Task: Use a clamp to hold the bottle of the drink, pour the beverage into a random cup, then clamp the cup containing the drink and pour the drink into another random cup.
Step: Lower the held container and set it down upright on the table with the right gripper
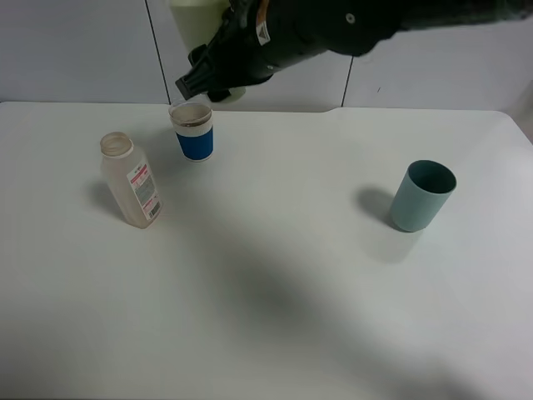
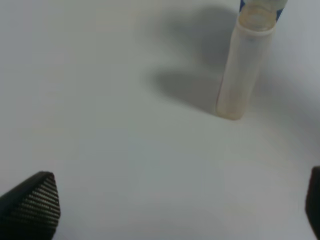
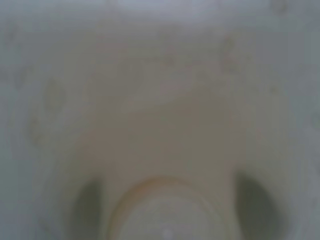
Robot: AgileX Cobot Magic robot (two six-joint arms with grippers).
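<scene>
Nearest the overhead camera: bare white table (image 1: 275, 317), matte, carrying broad soft shadows.

Clear squarish plastic bottle with wide round neck and white-and-red label (image 1: 132, 180): upright at the table's left, uncapped, nothing touching it. In the left wrist view it (image 2: 242, 65) stands upright well beyond the fingertips.

Short cup with blue lower body, white ribbed upper band and pale rim (image 1: 194, 131): upright, behind and to the right of the bottle, near the table's far edge. A brown ring shows at its rim.

Wide teal plastic cup (image 1: 422, 196): upright, alone on the right side, well apart from the rest.

Tall pale yellow-green tapered plastic cup (image 1: 197, 25): raised off the table and tilted, directly above the blue-and-white cup, grasped by the right gripper (image 1: 204, 79), whose black jaws are clenched on it. The right wrist view is filled by its blurred pale surface (image 3: 160, 125).

Left gripper (image 2: 175, 210): jaws released and spread wide, holding nothing; one ribbed black fingertip (image 2: 35, 202) shows above bare table.
</scene>
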